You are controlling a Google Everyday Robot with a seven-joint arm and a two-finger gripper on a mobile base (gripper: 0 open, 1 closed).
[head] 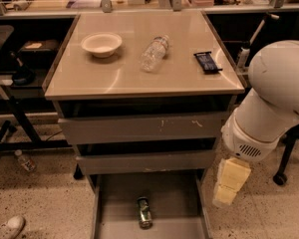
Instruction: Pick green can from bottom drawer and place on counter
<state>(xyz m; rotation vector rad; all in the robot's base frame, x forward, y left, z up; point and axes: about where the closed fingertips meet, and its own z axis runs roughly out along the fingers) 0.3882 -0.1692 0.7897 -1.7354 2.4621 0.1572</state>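
The green can (144, 212) lies on its side on the grey floor of the bottom drawer (177, 200), which is pulled out at the foot of the cabinet. My gripper (230, 182), a pale cream block under the white arm, hangs just right of the drawer's right wall. It is above and to the right of the can and holds nothing that I can see. The counter (124, 76) is the glossy beige top above the drawers.
On the counter are a white bowl (101, 44), a clear plastic bottle (154, 53) lying down and a dark wrapped bar (207, 62). Two shallower drawers (139, 128) are slightly open above. A bottle (24, 160) and a shoe (7, 227) lie on the floor at left.
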